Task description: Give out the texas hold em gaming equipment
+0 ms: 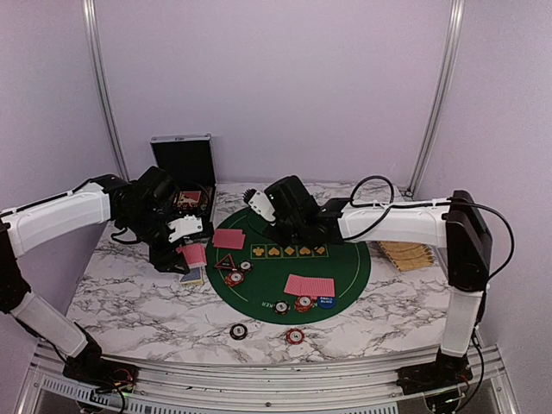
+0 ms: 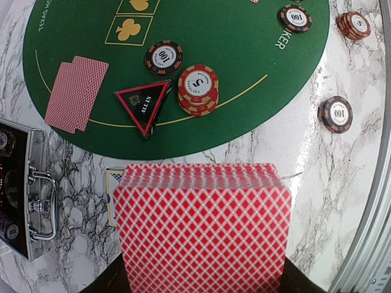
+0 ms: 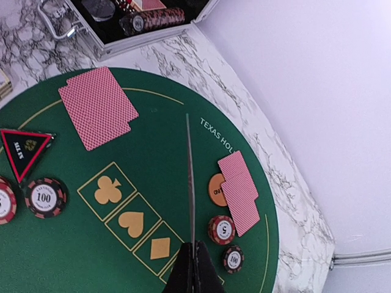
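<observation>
My left gripper (image 1: 185, 250) grips a deck of red-backed cards (image 2: 204, 226), held above the marble left of the green mat (image 1: 345, 267). My right gripper (image 3: 194, 268) is shut on one card (image 3: 190, 183), seen edge-on above the mat's suit boxes. Three card pairs lie face down on the mat: left (image 1: 228, 239), near (image 1: 309, 285), far (image 3: 239, 189). A triangular marker (image 2: 145, 105), a red chip stack (image 2: 198, 90) and a black chip (image 2: 164, 57) lie by the left pair. An orange disc (image 3: 215, 189) lies partly under the far pair.
An open black case (image 1: 183, 164) with chips stands at the back left. A card box (image 2: 113, 195) lies under the deck. A straw basket (image 1: 405, 254) sits right of the mat. A black chip (image 1: 238, 331) and a red chip (image 1: 295, 335) lie on the marble in front.
</observation>
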`<state>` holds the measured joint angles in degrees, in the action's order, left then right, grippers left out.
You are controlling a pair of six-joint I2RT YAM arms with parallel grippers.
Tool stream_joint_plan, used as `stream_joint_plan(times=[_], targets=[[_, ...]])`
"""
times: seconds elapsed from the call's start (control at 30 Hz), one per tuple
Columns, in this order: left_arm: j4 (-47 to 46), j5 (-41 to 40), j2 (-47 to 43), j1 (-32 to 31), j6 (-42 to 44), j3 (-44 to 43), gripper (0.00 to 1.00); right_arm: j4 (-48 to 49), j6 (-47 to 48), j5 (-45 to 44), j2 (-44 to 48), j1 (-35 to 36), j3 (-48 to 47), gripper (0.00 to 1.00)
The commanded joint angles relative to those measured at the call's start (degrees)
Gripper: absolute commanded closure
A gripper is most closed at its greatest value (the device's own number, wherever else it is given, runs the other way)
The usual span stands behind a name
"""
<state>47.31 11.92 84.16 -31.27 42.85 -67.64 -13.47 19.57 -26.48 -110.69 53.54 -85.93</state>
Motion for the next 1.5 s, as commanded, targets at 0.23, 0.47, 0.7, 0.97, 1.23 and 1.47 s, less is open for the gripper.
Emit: stream_joint_plan(times=[0.23, 0.47, 0.7, 0.97, 1.23, 1.47], targets=[[1.82, 1.73, -2.78, 0.33, 0.02, 0.30, 1.00, 9.23, 10.61, -5.04, -3.52, 1.30, 3.36, 1.00], [2.08, 2.31, -1.69, 0.33, -0.11, -0.87, 1.00, 8.46, 13.62, -6.94, -7.25, 2.28, 3.75, 1.00], [2.17, 2.41, -0.71, 0.33, -0.01, -1.69, 1.00, 9.53, 15.33, -10.85, -10.45, 3.82, 3.73, 1.00], [2.17, 2.24, -0.16, 0.33, 0.15, -1.98, 1.00, 11.62, 15.88, -12.71, -13.20, 4.14, 6.03, 1.00], [2.17, 2.69, 0.64, 0.33, -0.29, -2.65, 1.00, 9.45, 14.59, -10.49, -14.89, 4.13, 4.47, 1.00], [2.17, 2.06, 0.34, 0.33, 0.12, -2.15, 1.00, 8.37, 12.08, -6.16, -12.90, 4.12, 5.20, 0.92]])
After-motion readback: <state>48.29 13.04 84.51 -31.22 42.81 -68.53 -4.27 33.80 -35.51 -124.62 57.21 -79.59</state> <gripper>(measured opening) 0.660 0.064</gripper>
